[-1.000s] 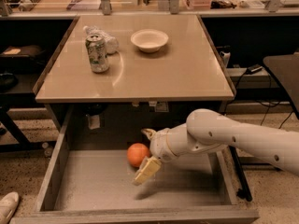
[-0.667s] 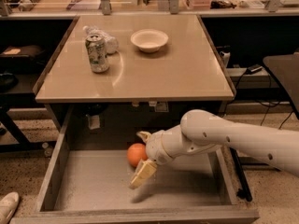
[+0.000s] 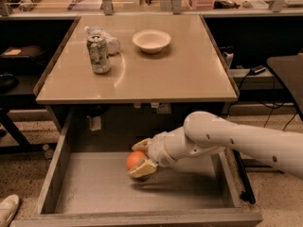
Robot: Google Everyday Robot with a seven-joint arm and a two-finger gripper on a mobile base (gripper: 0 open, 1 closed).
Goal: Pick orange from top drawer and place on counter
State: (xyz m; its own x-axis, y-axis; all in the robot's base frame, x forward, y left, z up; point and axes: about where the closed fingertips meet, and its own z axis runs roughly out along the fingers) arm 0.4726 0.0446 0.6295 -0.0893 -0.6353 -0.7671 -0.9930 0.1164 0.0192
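Observation:
The orange (image 3: 133, 159) lies low in the open top drawer (image 3: 94, 188), near the middle of its grey floor. My gripper (image 3: 141, 156) reaches in from the right on a white arm. Its two tan fingers (image 3: 142, 168) sit above and below the orange and are closing, but the gripper is not yet shut on it. The right side of the orange is hidden by the gripper. The beige counter (image 3: 180, 74) spreads above the drawer.
On the counter stand a drink can (image 3: 99, 54), a crumpled plastic bottle (image 3: 108, 41) behind it and a white bowl (image 3: 151, 40). A cluttered shelf runs along the back. A dark chair (image 3: 286, 74) is at the right. A shoe (image 3: 7, 209) shows at lower left.
The gripper has slid left over the orange and its fingers are closing in from a wide spread around the fruit. The orange has stayed in about the same place.

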